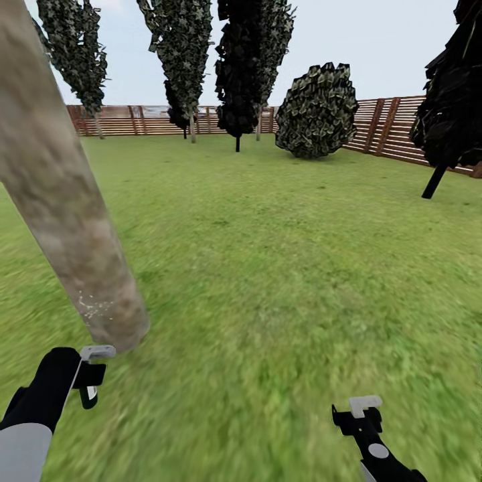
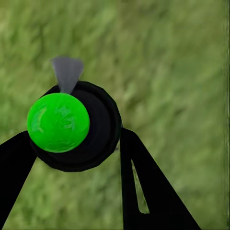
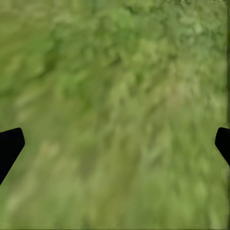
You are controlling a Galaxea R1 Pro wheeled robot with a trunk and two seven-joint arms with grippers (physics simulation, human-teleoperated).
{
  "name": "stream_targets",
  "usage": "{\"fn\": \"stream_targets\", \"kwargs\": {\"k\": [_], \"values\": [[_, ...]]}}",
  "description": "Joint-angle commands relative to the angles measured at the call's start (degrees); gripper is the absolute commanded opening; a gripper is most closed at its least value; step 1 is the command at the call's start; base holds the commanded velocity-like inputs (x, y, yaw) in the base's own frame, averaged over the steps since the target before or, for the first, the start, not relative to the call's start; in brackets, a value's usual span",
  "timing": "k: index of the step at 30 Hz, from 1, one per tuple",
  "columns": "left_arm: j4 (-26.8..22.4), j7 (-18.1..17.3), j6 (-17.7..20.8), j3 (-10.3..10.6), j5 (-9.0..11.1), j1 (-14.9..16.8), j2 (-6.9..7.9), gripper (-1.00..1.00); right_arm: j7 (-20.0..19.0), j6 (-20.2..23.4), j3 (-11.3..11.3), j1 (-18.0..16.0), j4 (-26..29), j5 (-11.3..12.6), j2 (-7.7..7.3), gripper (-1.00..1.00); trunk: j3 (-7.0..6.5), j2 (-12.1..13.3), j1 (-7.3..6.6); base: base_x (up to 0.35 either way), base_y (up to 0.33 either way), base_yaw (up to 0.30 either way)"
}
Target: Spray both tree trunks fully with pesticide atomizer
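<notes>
Left gripper clamped on black green-capped pesticide atomizer; right gripper apart, empty; spraying mottled grey-brown tree trunk; next aim nozzle higher

Head view: from high up, looking forward and down across the lawn to the far fence, a tree trunk close at left. Both wrist views: aimed straight down at grass from close range. Shared between all three: the same lawn.
</notes>
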State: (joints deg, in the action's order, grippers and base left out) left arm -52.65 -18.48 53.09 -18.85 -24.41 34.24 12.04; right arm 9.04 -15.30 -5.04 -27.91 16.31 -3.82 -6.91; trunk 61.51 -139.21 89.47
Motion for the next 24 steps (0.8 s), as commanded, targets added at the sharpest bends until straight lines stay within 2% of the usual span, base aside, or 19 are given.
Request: {"fn": "stream_targets", "kwargs": {"k": [1, 5, 17, 24], "values": [[-0.09, -0.58, 0.18, -0.12, -0.63, 0.04, -0.01, -1.00, 0.59, 0.01, -0.45, -0.04, -0.05, -0.40, -0.03, 1.00, 0.05, -0.02, 0.01, 0.170, -0.245, 0.000], [-0.09, -0.54, 0.18, -0.13, -0.64, 0.04, 0.00, -1.00, 0.61, 0.00, -0.48, -0.01, -0.05, -0.40, -0.03, 1.00, 0.05, -0.02, 0.01, 0.161, -0.245, 0.103], [-0.09, -0.57, 0.17, -0.22, -0.55, 0.04, -0.02, -1.00, 0.60, 0.00, -0.49, -0.02, -0.05, -0.40, -0.03, 1.00, 0.05, -0.02, 0.01, 0.115, -0.252, 0.270], [-0.66, -0.52, 0.18, -0.21, -0.35, 0.10, -0.07, -1.00, 0.57, 0.03, -0.49, -0.01, -0.05, -0.40, -0.03, 1.00, 0.05, -0.02, 0.01, 0.003, -0.272, 0.046]]}}
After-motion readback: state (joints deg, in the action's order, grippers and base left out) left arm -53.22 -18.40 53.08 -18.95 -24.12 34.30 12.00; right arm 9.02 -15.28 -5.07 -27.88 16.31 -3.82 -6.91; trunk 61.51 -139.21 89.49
